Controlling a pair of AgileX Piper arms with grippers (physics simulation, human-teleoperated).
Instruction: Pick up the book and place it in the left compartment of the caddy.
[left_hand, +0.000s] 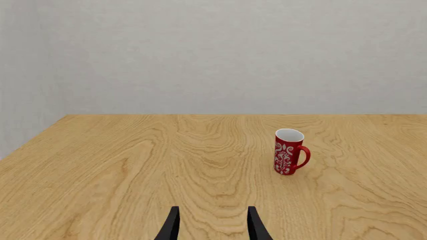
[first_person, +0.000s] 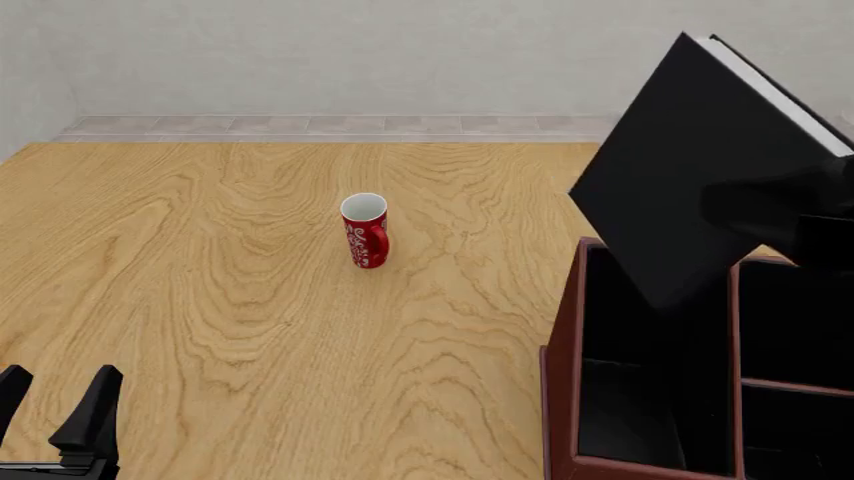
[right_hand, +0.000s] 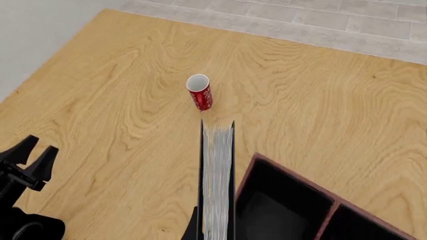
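The book (first_person: 694, 170) is held aloft and tilted, gripped at its right side by the right gripper (first_person: 787, 205), whose fingers are closed on the covers; in the right wrist view the page edges (right_hand: 217, 175) run straight out along the fingers. In the front view its long axis runs from about 1 o'clock down to 7 o'clock, and the low corner dips just over the far end of the left compartment (first_person: 654, 380) of the caddy (first_person: 561, 400). The compartment opens toward 6 o'clock from that corner, so descent is judged to need the book aligned between the caddy's left wall and the divider (first_person: 735, 360). The mug (first_person: 364, 231) stands well apart at 9 o'clock. The left gripper (first_person: 54, 410), open and empty, rests far off at 8 o'clock.
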